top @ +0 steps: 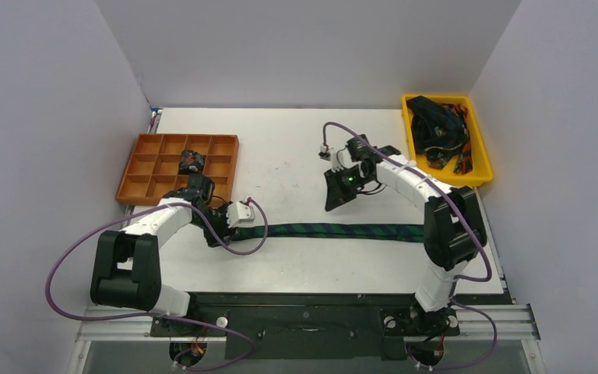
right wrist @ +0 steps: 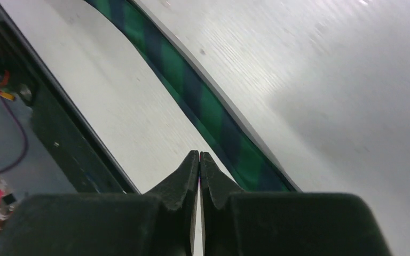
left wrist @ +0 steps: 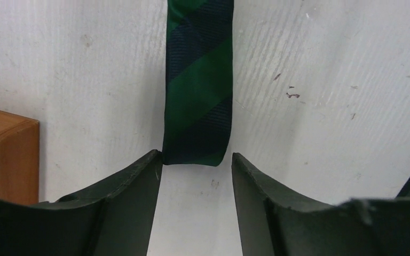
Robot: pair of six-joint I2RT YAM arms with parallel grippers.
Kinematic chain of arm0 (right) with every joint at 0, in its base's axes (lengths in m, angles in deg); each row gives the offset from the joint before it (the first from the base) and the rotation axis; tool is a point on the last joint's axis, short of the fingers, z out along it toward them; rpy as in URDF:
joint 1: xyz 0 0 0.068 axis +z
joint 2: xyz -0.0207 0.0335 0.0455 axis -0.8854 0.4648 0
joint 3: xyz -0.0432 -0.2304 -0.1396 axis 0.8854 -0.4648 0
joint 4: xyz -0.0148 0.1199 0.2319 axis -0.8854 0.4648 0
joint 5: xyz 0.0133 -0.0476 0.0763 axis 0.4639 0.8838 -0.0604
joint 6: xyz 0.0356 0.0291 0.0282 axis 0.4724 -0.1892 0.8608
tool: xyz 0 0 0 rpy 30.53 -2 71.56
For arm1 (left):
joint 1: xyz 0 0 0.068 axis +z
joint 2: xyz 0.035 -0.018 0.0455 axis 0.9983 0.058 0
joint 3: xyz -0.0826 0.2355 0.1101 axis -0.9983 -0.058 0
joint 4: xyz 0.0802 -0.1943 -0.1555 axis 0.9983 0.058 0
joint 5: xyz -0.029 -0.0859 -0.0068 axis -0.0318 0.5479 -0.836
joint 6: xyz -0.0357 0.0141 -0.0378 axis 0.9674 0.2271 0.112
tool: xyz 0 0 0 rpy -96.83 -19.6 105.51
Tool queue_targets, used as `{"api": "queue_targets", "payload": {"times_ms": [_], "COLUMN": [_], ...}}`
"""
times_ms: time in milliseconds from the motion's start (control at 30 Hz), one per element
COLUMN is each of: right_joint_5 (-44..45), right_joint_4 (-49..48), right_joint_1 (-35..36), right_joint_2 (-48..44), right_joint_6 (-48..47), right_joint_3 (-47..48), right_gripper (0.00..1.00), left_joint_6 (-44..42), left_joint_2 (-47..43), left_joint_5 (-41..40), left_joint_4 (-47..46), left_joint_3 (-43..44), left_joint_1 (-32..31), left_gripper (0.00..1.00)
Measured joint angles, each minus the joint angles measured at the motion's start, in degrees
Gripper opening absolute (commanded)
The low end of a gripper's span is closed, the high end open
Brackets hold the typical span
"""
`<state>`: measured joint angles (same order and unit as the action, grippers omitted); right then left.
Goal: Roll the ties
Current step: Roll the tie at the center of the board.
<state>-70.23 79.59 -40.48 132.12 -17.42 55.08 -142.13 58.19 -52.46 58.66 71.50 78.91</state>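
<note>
A green-and-navy tie (top: 335, 231) lies flat and unrolled on the white table (top: 296, 148). Its long axis runs left to right, roughly parallel to the near edge, in front of both arms. The left gripper (top: 222, 236) sits at the tie's left end, low over the table. In the left wrist view the tie (left wrist: 197, 96) runs straight away from the gripper (left wrist: 196, 170), and its squared narrow end lies right at the mouth of the gap. The two fingers (left wrist: 128, 197) stand apart, a little wider than the tie, holding nothing. One fingertip is touching or just beside a corner of the end. The right gripper (top: 336, 193) hangs behind the tie's middle, apart from it. In its own wrist view the fingertips (right wrist: 199, 156) are pressed together with nothing visible between them, and the tie (right wrist: 192, 96) passes below and beside them. The left arm is clearly nearer, and is probably the one to pinch the end and begin rolling. At far left, an orange tray (top: 149, 191) holds one rolled tie (top: 191, 162) in a compartment. At far right, a yellow bin (top: 479, 144) holds a heap of loose ties (top: 436, 128).
</note>
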Motion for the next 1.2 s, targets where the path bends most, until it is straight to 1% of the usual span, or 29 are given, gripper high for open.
{"api": "queue_targets", "payload": {"times_ms": [100,267,433,600,767,933,967,1100,1200], "right_joint_5": [-2.64,-4.48,-5.20,-6.05,-5.84,-4.61,-5.51,-5.03,-4.70], "right_joint_4": [-6.84,-17.05,-24.57,-31.26,-35.19,-36.09,-36.44,-36.11,-35.80], "right_joint_1": [5.49,13.42,19.08,21.66,23.23,24.09,24.17,24.39,24.39], "right_joint_2": [4.48,12.11,16.39,19.80,24.98,29.16,29.70,29.88,29.88], "right_joint_6": [9.42,22.32,30.38,36.89,40.65,42.01,42.42,41.97,41.40], "right_joint_3": [0.87,5.20,8.79,9.62,11.34,11.65,11.76,12.52,12.76], "right_gripper": [0.00,0.00,0.00,0.00,0.00,0.00,0.00,0.00,0.00], "left_joint_6": [0.31,1.49,2.89,3.45,3.61,4.57,4.76,5.81,7.63], "left_joint_2": [0.00,-0.02,-1.42,-4.96,-6.05,-6.25,-6.34,-6.86,-7.32], "left_joint_5": [0.48,1.36,2.38,3.23,3.45,3.74,3.85,4.46,4.81], "left_joint_4": [-1.55,-2.75,-2.84,-2.58,-2.08,-1.73,-1.68,-1.53,-1.64], "left_joint_3": [0.00,0.00,-0.09,-0.94,-1.03,-1.03,-1.03,-1.01,-0.83], "left_joint_1": [0.00,0.00,0.00,-0.15,-0.44,-0.79,-0.98,-2.84,-5.88], "left_gripper": [0.41,0.37,0.36,0.34,0.33,0.33,0.32,0.30,0.29]}}
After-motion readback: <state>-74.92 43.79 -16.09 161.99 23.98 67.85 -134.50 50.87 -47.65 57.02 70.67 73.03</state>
